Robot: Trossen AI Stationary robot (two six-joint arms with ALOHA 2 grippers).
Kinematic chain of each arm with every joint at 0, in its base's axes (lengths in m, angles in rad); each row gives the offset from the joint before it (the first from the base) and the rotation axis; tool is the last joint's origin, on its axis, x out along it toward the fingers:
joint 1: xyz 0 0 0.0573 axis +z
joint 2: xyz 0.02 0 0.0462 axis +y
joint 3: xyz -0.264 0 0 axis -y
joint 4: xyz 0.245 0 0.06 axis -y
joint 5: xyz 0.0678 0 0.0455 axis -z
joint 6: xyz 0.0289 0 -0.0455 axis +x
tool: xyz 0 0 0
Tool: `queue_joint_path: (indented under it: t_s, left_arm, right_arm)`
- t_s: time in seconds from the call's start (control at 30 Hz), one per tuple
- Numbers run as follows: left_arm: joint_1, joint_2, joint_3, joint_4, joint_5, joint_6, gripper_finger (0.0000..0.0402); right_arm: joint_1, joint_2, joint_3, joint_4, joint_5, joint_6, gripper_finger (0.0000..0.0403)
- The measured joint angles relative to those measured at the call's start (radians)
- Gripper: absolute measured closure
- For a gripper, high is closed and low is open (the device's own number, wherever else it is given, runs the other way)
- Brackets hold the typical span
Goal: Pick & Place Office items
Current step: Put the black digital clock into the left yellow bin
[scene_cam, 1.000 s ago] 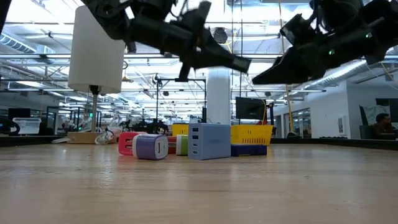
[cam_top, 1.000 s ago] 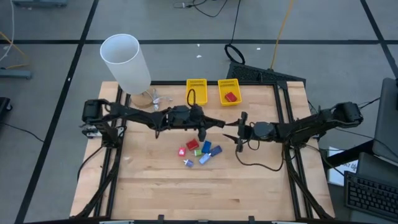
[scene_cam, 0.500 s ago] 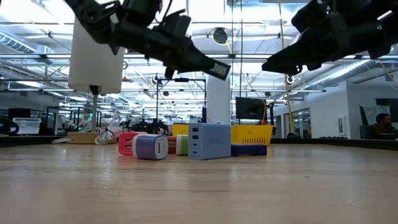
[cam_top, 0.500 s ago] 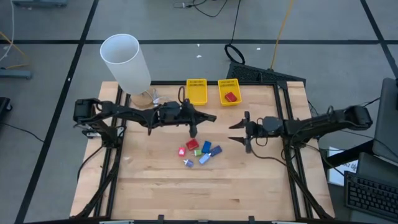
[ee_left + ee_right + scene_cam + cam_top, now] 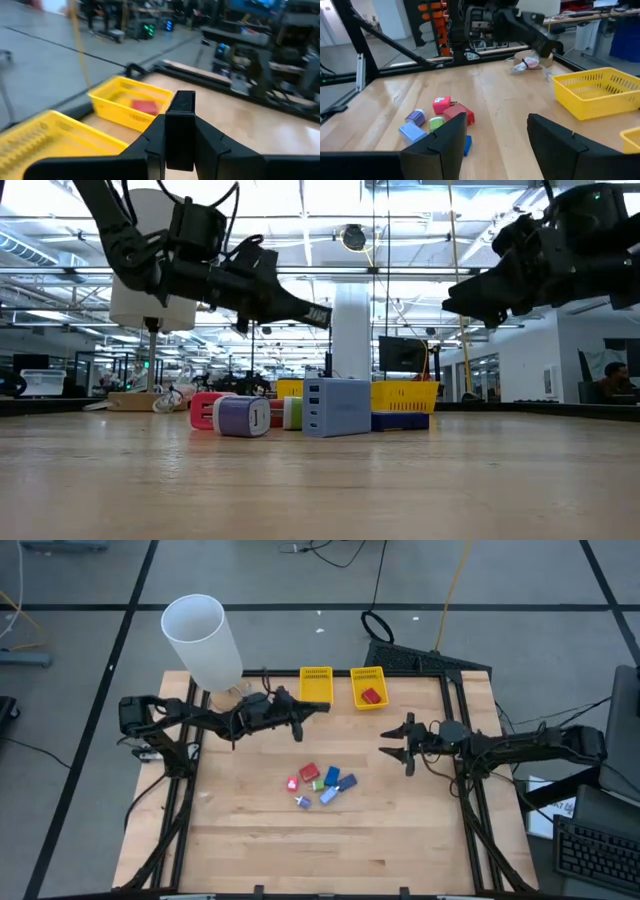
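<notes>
We see two slender arms, dark throughout, built of jointed segments with black cables looped along them. The left claw [image 5: 298,727] ends in flat, matte black fingers [image 5: 181,131] of angular, wedge-shaped moulding. The right claw [image 5: 403,749] carries the same blocky black fingers [image 5: 447,139], broad at the base and tapering to squared tips. No markings are legible on either.

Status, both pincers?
Left pincer nearly shut, empty, near yellow mesh basket. Right pincer open, hovering. Small coloured blocks lie mid-table. Nothing blocking.
</notes>
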Motion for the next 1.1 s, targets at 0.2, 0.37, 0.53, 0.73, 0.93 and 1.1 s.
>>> queue_joint_path:
  t_s: [0.2, 0.37, 0.53, 0.73, 0.93, 1.1]
  left_arm:
    - [0.080, 0.000, 0.007, 0.011, -0.053, -0.005, 0.0342]
    - [0.129, 0.014, 0.008, -0.031, -0.068, -0.021, 0.0341]
    - [0.145, 0.064, 0.008, -0.003, -0.096, -0.067, 0.0341]
    - [0.139, 0.159, 0.072, 0.012, -0.163, -0.089, 0.0340]
    - [0.134, 0.247, 0.152, -0.067, -0.258, -0.095, 0.0340]
    - [0.136, 0.278, 0.174, -0.113, -0.290, -0.103, 0.0339]
  right_arm:
    - [-0.046, 0.000, -0.001, 0.000, -0.027, 0.012, 0.0207]
    - [-0.063, 0.001, -0.001, -0.001, -0.026, 0.012, 0.0207]
    - [-0.063, 0.001, -0.001, 0.000, -0.026, 0.008, 0.0207]
    - [-0.063, 0.001, -0.001, 0.008, -0.025, 0.000, 0.0206]
    - [-0.063, 0.001, -0.001, 0.007, -0.024, 0.000, 0.0206]
    - [-0.063, 0.001, -0.001, -0.007, -0.024, 0.000, 0.0206]
